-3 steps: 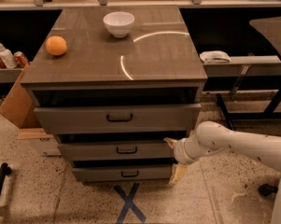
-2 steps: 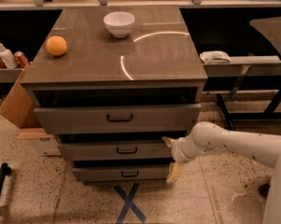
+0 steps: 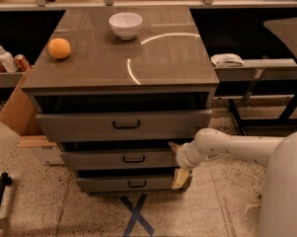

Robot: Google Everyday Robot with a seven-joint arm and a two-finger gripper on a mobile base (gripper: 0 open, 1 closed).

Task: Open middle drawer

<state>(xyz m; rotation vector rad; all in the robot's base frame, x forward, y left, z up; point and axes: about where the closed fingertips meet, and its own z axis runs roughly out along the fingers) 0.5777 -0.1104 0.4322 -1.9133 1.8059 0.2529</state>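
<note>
The cabinet top [image 3: 163, 58] is glossy and smooth, catching curved light streaks. The middle drawer [image 3: 96, 160] front looks matt grey-brown. The smooth, pale, plastic-looking gripper [image 3: 177, 162] sits at its right end, fingers apart.

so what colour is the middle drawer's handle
Black handle, clearest in camera view; the gripper sits at the middle drawer's right end.

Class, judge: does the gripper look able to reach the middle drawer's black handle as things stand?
Probably yes. The gripper sits at one end of the front of the middle drawer, and nothing stands between it and the handle at the centre.
</note>
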